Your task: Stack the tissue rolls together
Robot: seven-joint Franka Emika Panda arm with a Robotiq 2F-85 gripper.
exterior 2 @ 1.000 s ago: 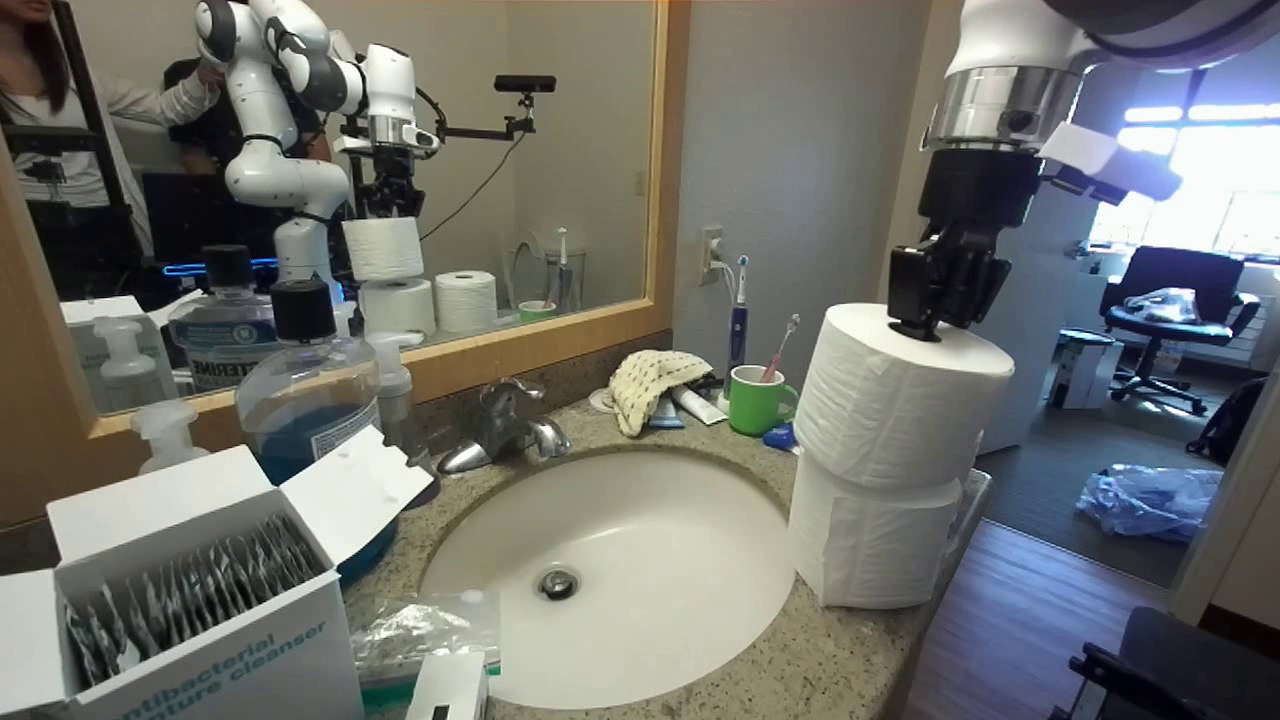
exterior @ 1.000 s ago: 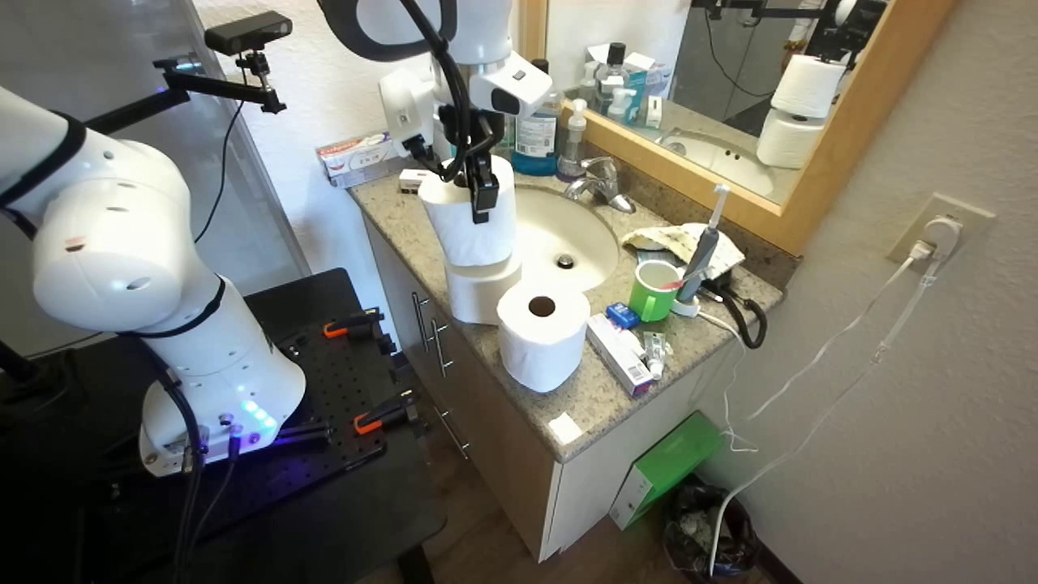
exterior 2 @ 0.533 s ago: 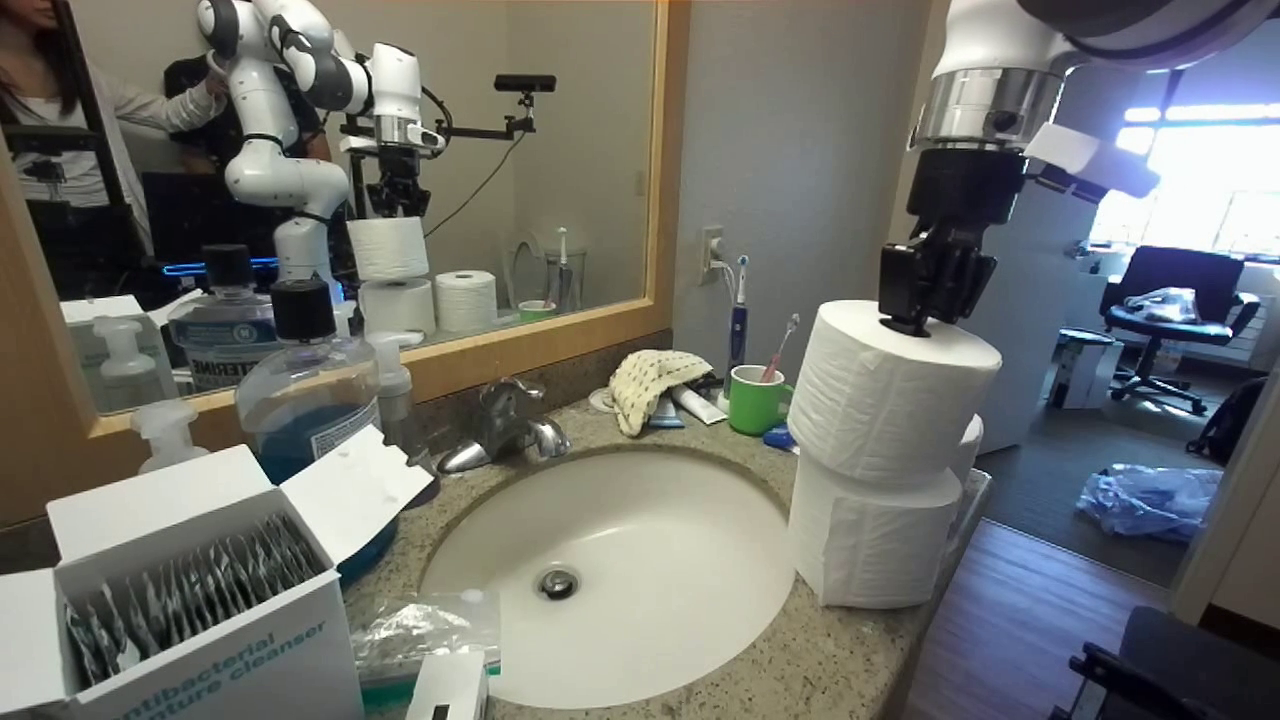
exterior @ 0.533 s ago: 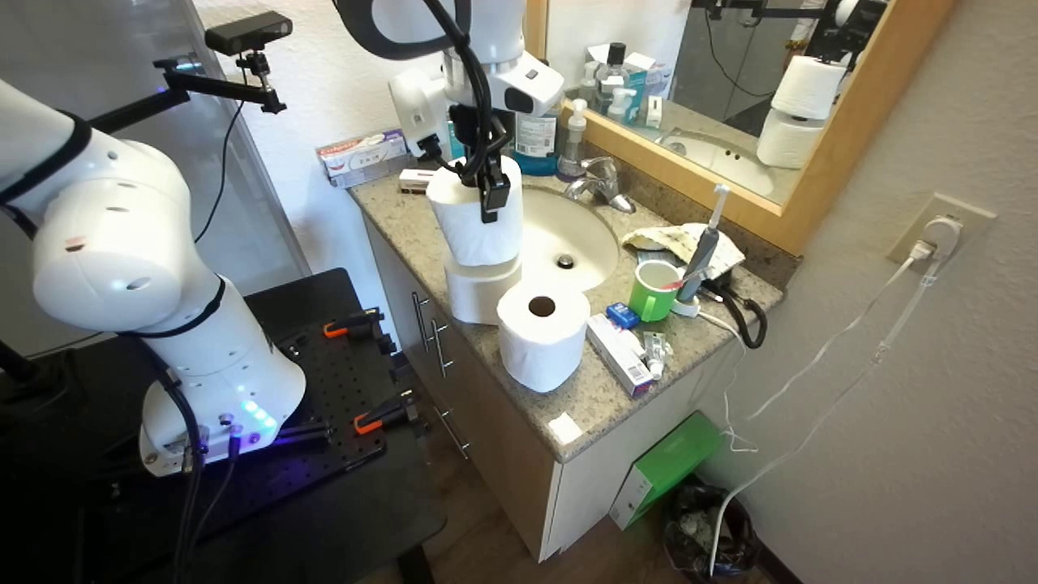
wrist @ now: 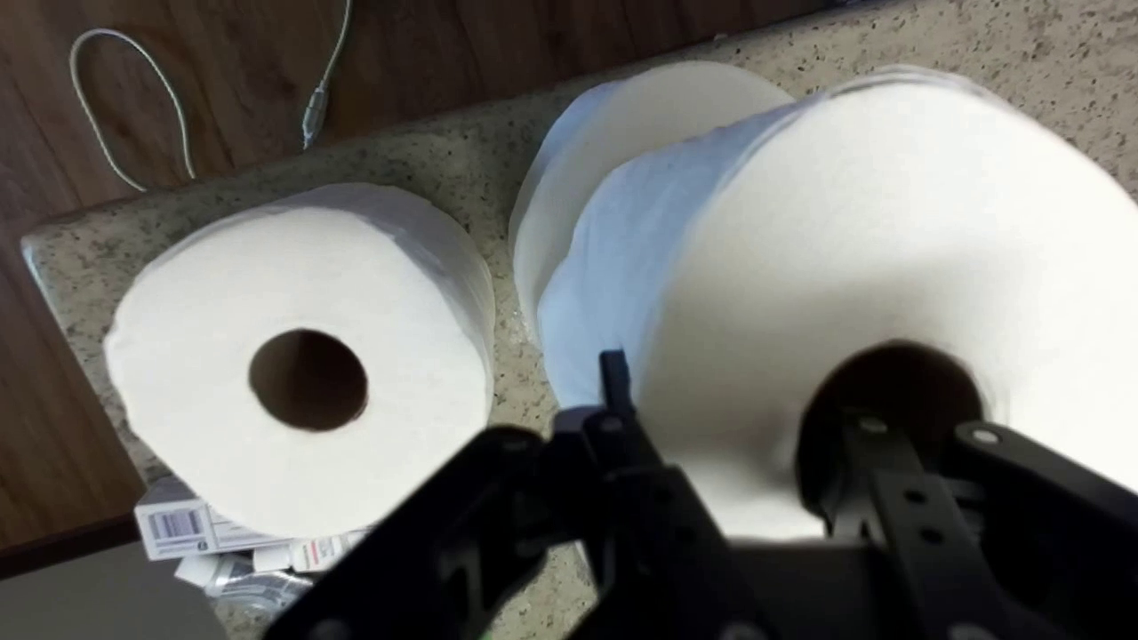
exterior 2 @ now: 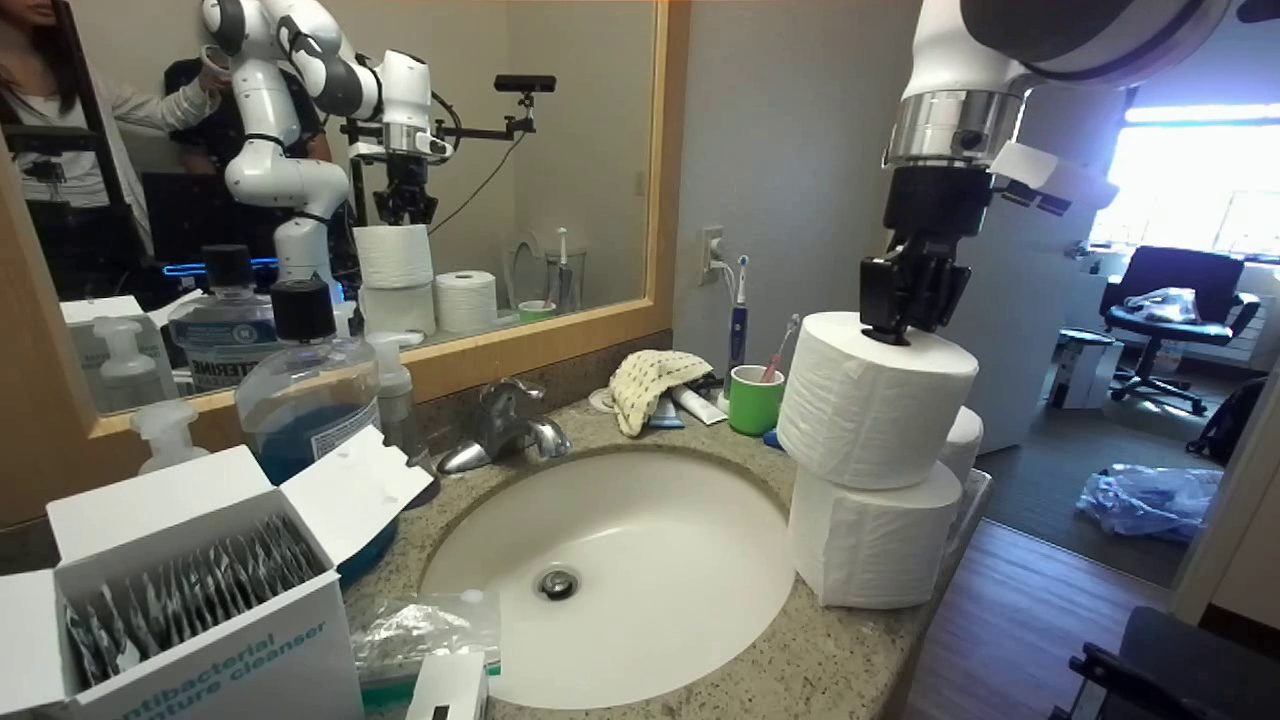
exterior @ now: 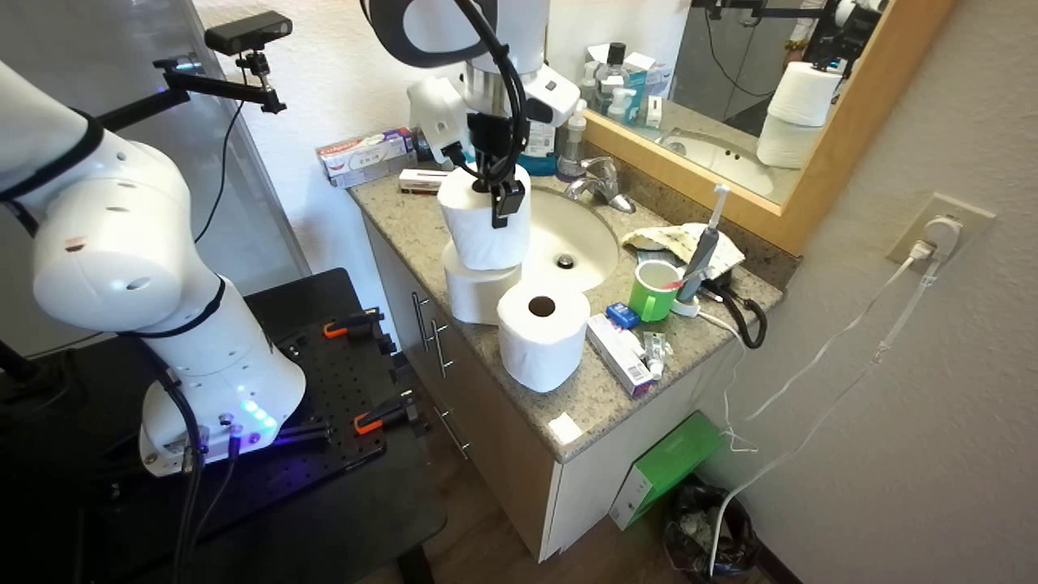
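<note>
My gripper is shut on the wall of the upper tissue roll. In the wrist view one finger reaches into the core hole and the other finger lies along the roll's outside. Beneath, the lower tissue roll stands upright on the counter, shifted from the upper one, so part of its top shows. Whether the two touch I cannot tell. A third tissue roll stands upright beside them, its core hole facing up; in an exterior view this third roll is mostly hidden behind the stack.
The sink and faucet lie next to the stack. A green cup, an electric toothbrush and a toothpaste box occupy the counter beyond the third roll. An open carton and mouthwash bottle stand across the sink.
Gripper and upper roll have moved together along the counter toward the third roll, and a little down. More of the lower roll's top now shows. The lower and third rolls have not moved.
</note>
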